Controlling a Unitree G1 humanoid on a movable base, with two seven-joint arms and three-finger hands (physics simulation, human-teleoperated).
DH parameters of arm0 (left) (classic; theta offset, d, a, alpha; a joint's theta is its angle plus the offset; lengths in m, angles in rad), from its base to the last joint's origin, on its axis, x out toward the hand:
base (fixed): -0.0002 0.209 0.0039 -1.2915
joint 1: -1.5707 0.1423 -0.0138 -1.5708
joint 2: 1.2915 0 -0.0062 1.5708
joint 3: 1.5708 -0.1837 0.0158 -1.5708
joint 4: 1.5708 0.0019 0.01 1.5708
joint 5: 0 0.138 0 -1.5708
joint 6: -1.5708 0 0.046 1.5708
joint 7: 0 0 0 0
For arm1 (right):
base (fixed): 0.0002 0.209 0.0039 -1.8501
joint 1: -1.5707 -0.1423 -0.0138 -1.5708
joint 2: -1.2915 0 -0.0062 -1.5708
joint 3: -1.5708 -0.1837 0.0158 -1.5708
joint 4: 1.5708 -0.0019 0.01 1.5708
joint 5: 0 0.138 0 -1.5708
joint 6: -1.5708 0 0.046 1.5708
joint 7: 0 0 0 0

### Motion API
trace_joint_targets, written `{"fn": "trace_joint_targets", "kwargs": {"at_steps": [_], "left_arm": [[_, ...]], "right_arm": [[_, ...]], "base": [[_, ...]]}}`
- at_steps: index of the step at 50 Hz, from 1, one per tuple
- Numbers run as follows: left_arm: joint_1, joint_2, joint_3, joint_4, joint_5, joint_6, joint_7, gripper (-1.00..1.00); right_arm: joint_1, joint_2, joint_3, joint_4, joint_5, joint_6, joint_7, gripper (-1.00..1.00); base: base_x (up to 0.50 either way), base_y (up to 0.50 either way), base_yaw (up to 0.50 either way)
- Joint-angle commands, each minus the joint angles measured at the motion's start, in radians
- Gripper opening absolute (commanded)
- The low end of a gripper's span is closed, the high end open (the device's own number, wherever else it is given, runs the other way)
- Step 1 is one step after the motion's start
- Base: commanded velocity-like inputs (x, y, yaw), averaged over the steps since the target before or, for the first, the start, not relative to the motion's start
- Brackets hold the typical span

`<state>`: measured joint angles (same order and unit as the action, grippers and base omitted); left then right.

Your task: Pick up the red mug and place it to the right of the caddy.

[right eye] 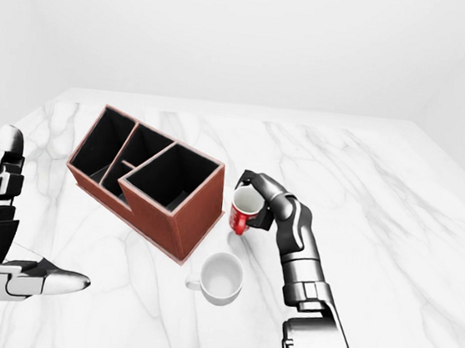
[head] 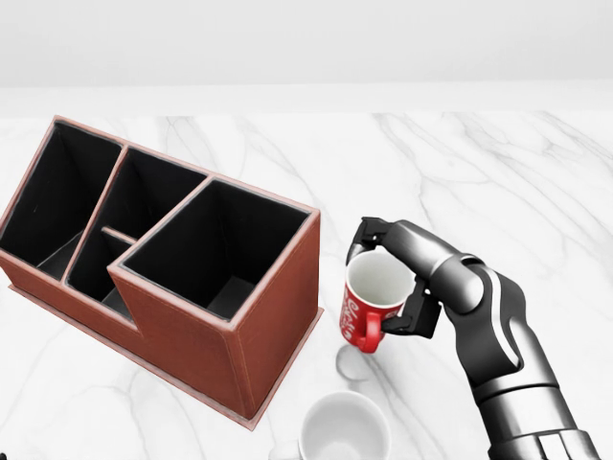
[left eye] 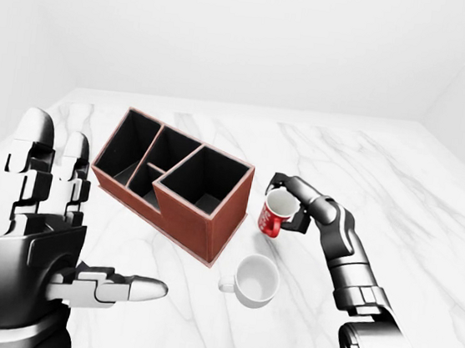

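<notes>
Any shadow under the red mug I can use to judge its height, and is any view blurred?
Head view: a soft grey shadow lies on the white marble table below the red ceramic mug held in the right hand, apart from it. All views sharp, evenly lit.

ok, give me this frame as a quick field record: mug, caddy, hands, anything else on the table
red mug: held off the table, tilted, just right of the caddy in the head view
caddy: brown, compartments empty
right hand: fingers closed round the red mug
left hand: open, raised, holding nothing
white mug: upright on the table, below the red mug in the left-eye view
</notes>
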<state>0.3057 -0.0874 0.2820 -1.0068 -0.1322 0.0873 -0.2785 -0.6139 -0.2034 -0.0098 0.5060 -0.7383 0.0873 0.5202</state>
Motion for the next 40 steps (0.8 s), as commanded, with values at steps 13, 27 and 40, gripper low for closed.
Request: {"fn": "trace_joint_targets", "kwargs": {"at_steps": [13, 27, 40], "left_arm": [[-0.005, 0.004, 0.001, 0.021, 0.000, 0.000, 0.003, 1.00], [-0.002, 0.001, 0.016, -0.010, -0.013, 0.000, -0.007, 1.00], [0.000, -0.007, 0.039, -0.036, -0.029, 0.000, -0.020, 1.00]], "right_arm": [[-0.038, 0.016, 0.014, 0.187, 0.009, 0.000, -0.124, -1.00], [-0.040, 0.022, 0.026, 0.302, -0.002, 0.000, -0.207, -1.00], [-0.027, 0.028, 0.033, 0.332, -0.014, 0.000, -0.242, -1.00]], "base": [[0.00, 0.00, 0.00], [0.00, 0.00, 0.00], [0.00, 0.00, 0.00]]}}
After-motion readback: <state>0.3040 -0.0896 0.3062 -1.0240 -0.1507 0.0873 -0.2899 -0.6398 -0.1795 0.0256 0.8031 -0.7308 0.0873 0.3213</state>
